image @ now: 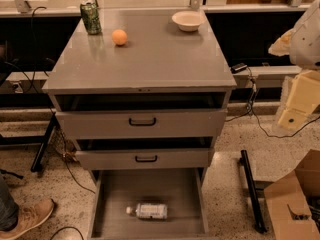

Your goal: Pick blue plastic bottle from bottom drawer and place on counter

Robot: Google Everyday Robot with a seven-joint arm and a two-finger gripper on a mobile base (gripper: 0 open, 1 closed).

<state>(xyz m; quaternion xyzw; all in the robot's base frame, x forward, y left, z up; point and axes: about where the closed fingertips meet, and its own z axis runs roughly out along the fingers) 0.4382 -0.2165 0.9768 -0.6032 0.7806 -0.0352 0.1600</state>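
The blue plastic bottle (148, 211) lies on its side on the grey floor of the bottom drawer (145, 186), which is pulled fully open, with the white cap pointing left. The counter (155, 61) is the glossy grey top of the cabinet above it. My gripper (294, 113) is at the right edge of the camera view, a cream-coloured part hanging under the white arm. It is well to the right of the cabinet, higher than the counter and far from the bottle.
On the counter stand a green can (90, 18), an orange ball (119, 37) and a white bowl (188, 20). The two upper drawers with black handles (142, 121) are slightly open. A cardboard box (295, 204), a black bar (251, 191) and a person's shoe (25, 219) are on the floor.
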